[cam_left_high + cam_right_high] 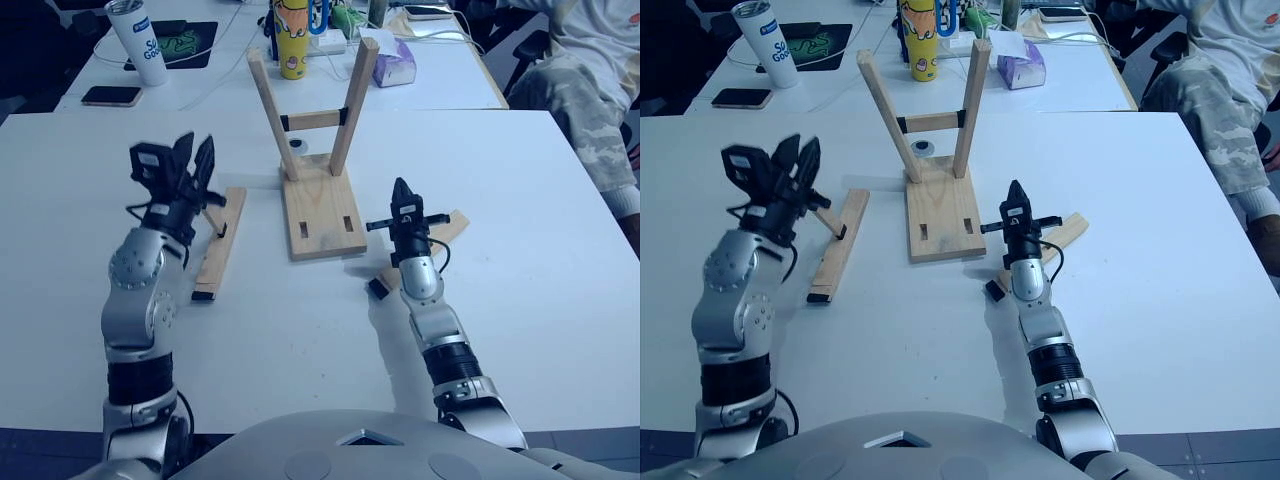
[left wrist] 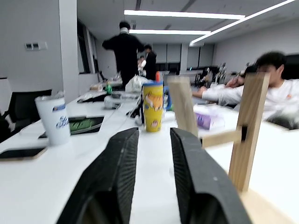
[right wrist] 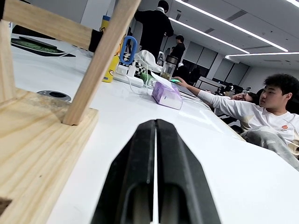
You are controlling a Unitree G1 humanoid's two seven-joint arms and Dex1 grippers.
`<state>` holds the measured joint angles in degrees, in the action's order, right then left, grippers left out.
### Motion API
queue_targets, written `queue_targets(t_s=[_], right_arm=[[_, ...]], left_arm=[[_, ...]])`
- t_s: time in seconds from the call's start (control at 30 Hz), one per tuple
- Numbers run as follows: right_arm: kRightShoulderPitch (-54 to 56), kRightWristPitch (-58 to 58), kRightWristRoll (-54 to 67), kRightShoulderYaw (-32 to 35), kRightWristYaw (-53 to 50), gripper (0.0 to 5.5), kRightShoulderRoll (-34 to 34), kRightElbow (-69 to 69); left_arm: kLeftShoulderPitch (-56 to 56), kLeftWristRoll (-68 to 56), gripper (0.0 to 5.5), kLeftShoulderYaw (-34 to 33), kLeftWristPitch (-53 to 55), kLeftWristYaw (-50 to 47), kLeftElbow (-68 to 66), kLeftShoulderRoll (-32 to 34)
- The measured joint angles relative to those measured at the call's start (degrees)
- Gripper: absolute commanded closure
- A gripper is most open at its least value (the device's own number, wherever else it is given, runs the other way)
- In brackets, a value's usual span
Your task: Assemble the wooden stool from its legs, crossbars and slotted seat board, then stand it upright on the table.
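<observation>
Left eye view: the seat board (image 1: 320, 215) lies mid-scene on the bench (image 1: 530, 180) with one leg pair (image 1: 270, 105) fitted at its far end; the near slots are empty. The left fingers (image 2: 117, 177) are spread and the right fingers (image 3: 135, 172) are closed on nothing. The next move is likely to grasp the loose leg piece (image 1: 222, 240).

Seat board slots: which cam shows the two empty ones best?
Left eye view: the seat board lies flat, seen from above, with both empty slots at its near end unobstructed. Right eye view matches. Right wrist view gets the board's top face at a slant; left wrist view shows a sliver beneath a leg.
</observation>
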<state>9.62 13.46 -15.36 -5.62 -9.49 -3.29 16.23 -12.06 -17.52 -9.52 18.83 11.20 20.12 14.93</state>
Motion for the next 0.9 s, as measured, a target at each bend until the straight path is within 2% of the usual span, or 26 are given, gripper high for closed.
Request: queue_targets(t_s=[0.13, 0.27, 0.4, 0.57, 0.9], right_arm=[[0.13, 0.28, -0.01, -0.02, -0.01, 5.5, -0.09, 0.24], [0.36, 0.33, -0.02, -0.02, -0.01, 5.5, -0.15, 0.34], [0.39, 0.34, 0.02, 0.04, 0.07, 5.5, -0.24, 0.34], [0.41, 0.34, 0.03, -0.01, 0.19, 5.5, -0.25, 0.34], [0.56, 0.16, 0.1, 0.11, 0.96, 5.5, -0.28, -0.32]], left_arm=[[-11.24, -3.54, 5.41, -2.76, 1.41, -1.15, -2.15, -0.03], [-17.11, -4.75, 5.48, -3.54, 1.87, -1.51, -5.58, 0.05], [-15.19, -4.47, 5.48, -2.89, 3.86, -2.02, -5.77, 0.04], [-8.44, 0.38, 5.48, 2.53, 8.21, -0.96, -14.04, 0.68], [-8.1, 2.33, 5.48, 2.72, 3.18, 0.36, -17.27, 0.83]])
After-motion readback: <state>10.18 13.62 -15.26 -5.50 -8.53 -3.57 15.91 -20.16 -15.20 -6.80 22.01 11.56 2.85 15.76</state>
